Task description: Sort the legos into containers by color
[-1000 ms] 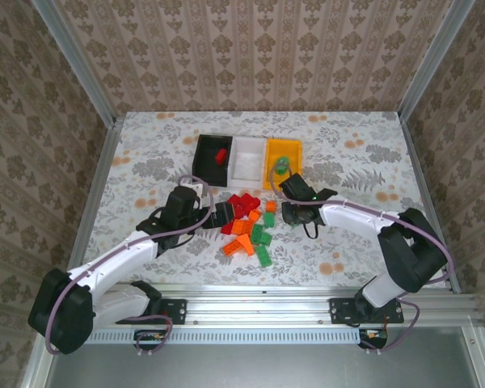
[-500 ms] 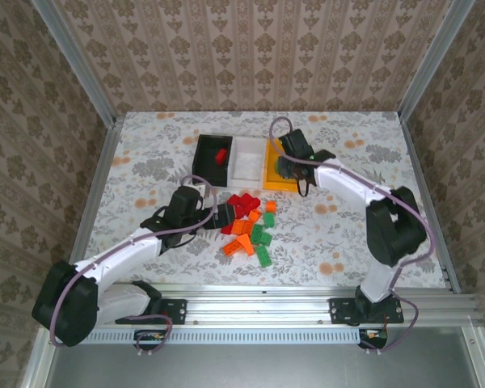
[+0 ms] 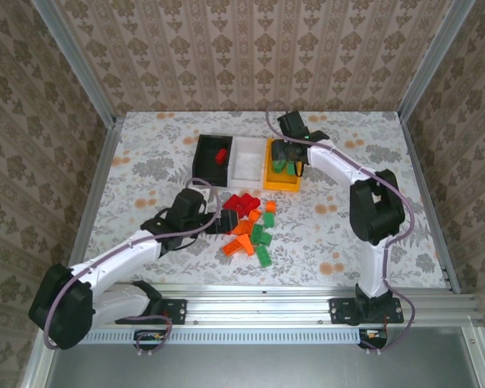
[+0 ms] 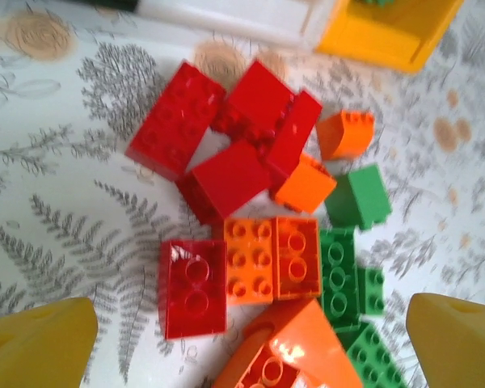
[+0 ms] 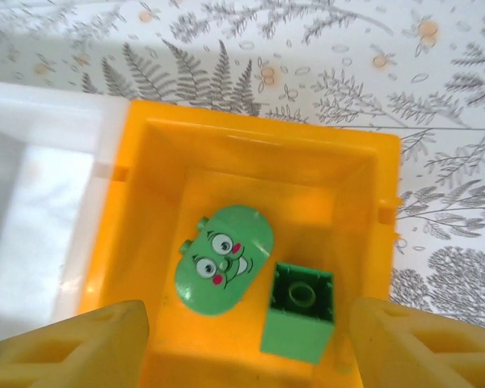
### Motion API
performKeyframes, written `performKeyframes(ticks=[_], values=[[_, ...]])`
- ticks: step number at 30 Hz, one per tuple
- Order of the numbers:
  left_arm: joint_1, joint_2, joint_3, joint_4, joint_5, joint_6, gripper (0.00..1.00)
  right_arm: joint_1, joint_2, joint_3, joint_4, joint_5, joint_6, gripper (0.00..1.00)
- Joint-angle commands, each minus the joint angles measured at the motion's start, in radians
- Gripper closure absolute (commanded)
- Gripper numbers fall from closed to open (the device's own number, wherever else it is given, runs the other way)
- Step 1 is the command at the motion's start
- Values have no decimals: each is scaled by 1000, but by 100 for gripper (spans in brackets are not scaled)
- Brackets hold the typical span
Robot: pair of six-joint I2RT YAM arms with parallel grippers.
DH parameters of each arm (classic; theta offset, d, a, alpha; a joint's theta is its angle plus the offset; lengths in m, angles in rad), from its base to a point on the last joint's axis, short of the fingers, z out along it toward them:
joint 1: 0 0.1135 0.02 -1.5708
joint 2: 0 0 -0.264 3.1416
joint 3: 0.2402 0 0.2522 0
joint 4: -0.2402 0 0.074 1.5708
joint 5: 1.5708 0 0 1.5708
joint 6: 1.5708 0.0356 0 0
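Floral surface [image 3: 145, 153]: right end effector [image 5: 246, 352], previously shut, parted over yellow bin [image 5: 250, 133], green brick [image 5: 301, 311] inside; left end effector [image 4: 250, 343] wide open.

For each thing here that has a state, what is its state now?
Left gripper, open, above the loose legos.
Right gripper, open, over the yellow bin.
Yellow bin, holds a green brick and a green face piece.
Black bin, holds one red brick.
White bin, nothing seen inside.
Loose legos, lying unsorted in a pile.
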Motion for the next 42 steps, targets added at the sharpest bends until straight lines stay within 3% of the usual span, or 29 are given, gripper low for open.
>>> performKeyframes(ticks=[1,4,7,14,18,30,35,42], values=[[-87,9,80,-196,-155,97,0,31,-177,-85,6,9,-11,32],[-179,45,123,-313,-279,149,5,52,-287,-224,45,-1,19,32],[-249,87,134,-338,-270,189,15,54,-391,-388,85,-38,71,32],[-318,200,115,-280,-235,287,20,54,-544,-608,100,-66,114,32],[-322,289,128,-248,-264,325,28,54,-563,-643,92,-65,121,32],[-322,412,145,-144,-227,379,35,54,-594,-659,111,-70,122,32],[-321,427,142,-132,-222,390,56,53,-592,-667,119,-67,122,32],[-331,380,109,-154,-235,388,60,53,-597,-672,132,-88,125,32]])
